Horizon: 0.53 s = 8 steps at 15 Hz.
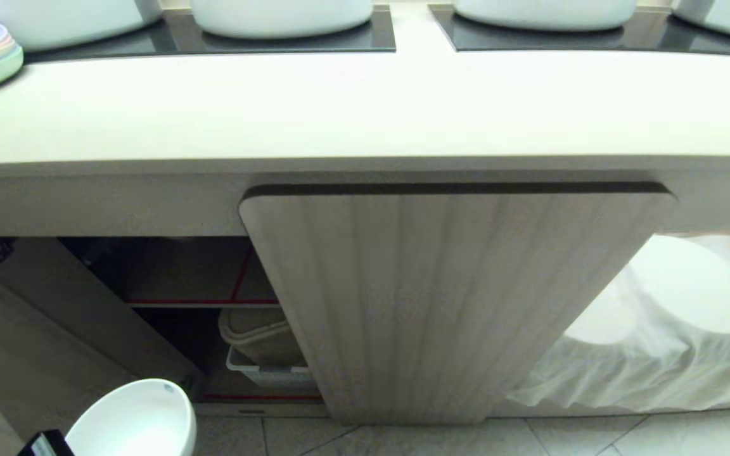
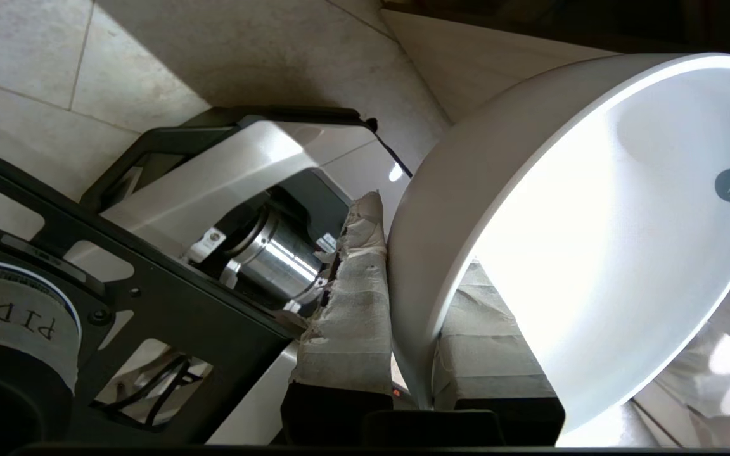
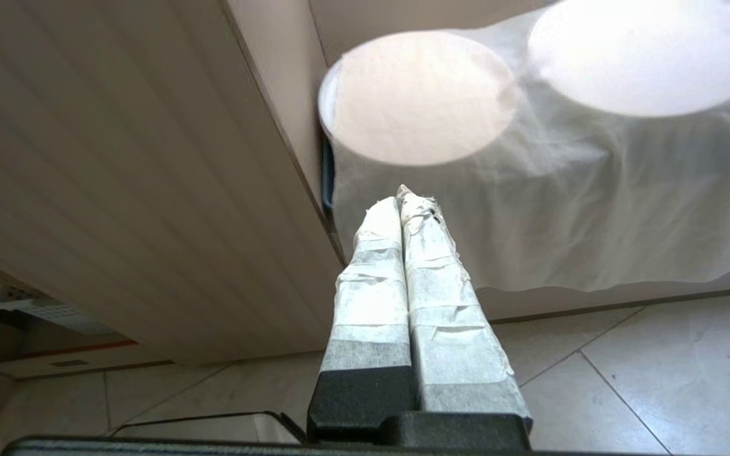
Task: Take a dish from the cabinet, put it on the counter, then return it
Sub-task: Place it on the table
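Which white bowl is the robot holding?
The small white bowl low at the left, out in front of the open cabinet. The left gripper's fingers pinch its wall. The big white pots sit up on the counter.

We see pale tiled floor [image 1: 530,437] below a sheer white cloth [image 1: 656,373] draped over round white shapes, right of a ribbed door [image 1: 441,304].

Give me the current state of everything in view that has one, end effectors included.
Left end effector: shut on the bowl's rim.
Bowl: held off the floor, tilted, empty.
Right end effector: shut, empty, pointing toward the cloth.
Left cabinet door: swung open.
Right cabinet door: closed.
Cabinet shelves: exposed, bins on the lower one.
Counter: no bowl on it.
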{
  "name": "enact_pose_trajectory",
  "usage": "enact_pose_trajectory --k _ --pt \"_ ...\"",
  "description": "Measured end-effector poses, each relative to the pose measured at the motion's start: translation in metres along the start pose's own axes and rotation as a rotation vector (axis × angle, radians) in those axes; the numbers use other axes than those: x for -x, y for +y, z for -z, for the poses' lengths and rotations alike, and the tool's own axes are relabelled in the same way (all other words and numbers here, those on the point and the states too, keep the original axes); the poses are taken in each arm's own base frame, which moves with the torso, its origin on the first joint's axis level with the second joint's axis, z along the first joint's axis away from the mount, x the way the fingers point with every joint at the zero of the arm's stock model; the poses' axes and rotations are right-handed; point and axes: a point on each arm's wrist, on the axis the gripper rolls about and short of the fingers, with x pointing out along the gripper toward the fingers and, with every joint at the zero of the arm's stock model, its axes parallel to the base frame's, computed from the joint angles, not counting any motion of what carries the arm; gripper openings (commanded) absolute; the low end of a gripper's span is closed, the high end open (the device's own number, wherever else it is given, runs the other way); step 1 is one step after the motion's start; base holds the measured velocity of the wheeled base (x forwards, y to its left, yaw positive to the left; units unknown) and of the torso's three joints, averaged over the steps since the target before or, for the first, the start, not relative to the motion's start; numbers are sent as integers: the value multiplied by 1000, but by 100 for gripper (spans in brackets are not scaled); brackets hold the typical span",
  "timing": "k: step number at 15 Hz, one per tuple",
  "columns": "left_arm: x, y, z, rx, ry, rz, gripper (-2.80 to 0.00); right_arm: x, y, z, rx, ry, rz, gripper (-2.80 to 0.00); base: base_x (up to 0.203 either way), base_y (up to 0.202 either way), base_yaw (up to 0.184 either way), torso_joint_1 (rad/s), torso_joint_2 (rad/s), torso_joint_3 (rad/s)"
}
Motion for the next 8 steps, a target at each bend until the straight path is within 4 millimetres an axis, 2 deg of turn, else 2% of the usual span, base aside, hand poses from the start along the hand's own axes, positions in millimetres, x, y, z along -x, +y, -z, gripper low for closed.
enact_pose_trajectory --k 2,3,6,8 --pt "0 0 0 0 2 -2 -280 0 0 0 0 0 0 -280 0 0 0 76 -483 -216" --pt "0 0 0 -1 0 -3 -280 0 0 0 0 0 0 -280 0 0 0 254 -493 -222" --pt "1 -2 -1 1 -2 7 -280 0 0 0 0 0 0 -280 0 0 0 404 -493 -240" --pt "1 -2 -1 0 -1 4 -280 0 0 0 0 0 0 -280 0 0 0 307 -511 -245"
